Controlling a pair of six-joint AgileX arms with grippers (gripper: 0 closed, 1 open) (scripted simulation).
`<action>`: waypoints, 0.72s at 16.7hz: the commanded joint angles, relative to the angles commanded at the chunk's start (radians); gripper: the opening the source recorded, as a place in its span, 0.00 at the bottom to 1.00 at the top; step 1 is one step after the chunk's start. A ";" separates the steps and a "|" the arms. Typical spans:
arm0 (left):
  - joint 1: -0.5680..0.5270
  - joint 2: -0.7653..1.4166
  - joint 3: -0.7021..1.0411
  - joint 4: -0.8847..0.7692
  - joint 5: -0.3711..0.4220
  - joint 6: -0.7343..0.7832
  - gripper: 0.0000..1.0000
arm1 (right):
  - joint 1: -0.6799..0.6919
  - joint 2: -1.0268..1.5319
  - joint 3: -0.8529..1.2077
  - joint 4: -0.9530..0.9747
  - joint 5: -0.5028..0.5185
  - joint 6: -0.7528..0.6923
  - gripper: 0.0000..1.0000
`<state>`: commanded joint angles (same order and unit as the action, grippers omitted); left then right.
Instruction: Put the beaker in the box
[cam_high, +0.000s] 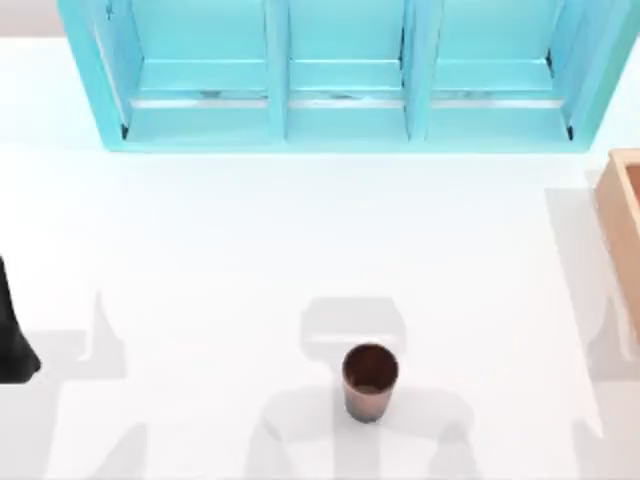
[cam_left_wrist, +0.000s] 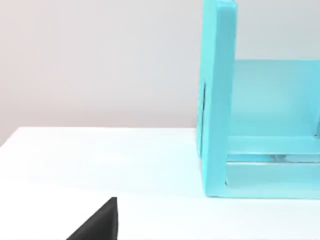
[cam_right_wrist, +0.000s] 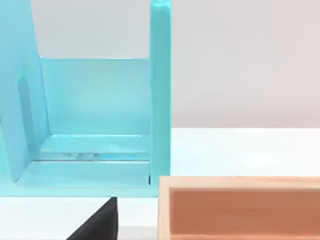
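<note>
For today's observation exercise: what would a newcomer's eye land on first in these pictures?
First the big turquoise shelf unit, three compartments wide, along the table's far edge. Then the small reddish-brown beaker standing upright alone near the front middle. At the right edge, part of the tan box shows.

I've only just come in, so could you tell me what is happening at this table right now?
Nothing is being handled yet. The beaker stands upright and alone near the front middle of the white table. The box sits at the table's right edge, with nothing seen in the part of it on view. A turquoise shelf unit stands along the back. The left arm is parked at the left edge, well clear of the beaker.
</note>
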<state>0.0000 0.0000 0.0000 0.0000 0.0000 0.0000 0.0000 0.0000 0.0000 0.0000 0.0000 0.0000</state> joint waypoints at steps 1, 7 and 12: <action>0.000 0.000 0.000 0.000 0.000 0.000 1.00 | 0.000 0.000 0.000 0.000 0.000 0.000 1.00; 0.000 0.000 0.000 0.000 0.000 0.000 1.00 | 0.123 0.157 0.151 -0.127 0.005 0.107 1.00; 0.000 0.000 0.000 0.000 0.000 0.000 1.00 | 0.355 0.558 0.506 -0.406 0.011 0.319 1.00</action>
<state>0.0000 0.0000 0.0000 0.0000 0.0000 0.0000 0.3550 0.5583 0.5059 -0.4063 0.0107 0.3189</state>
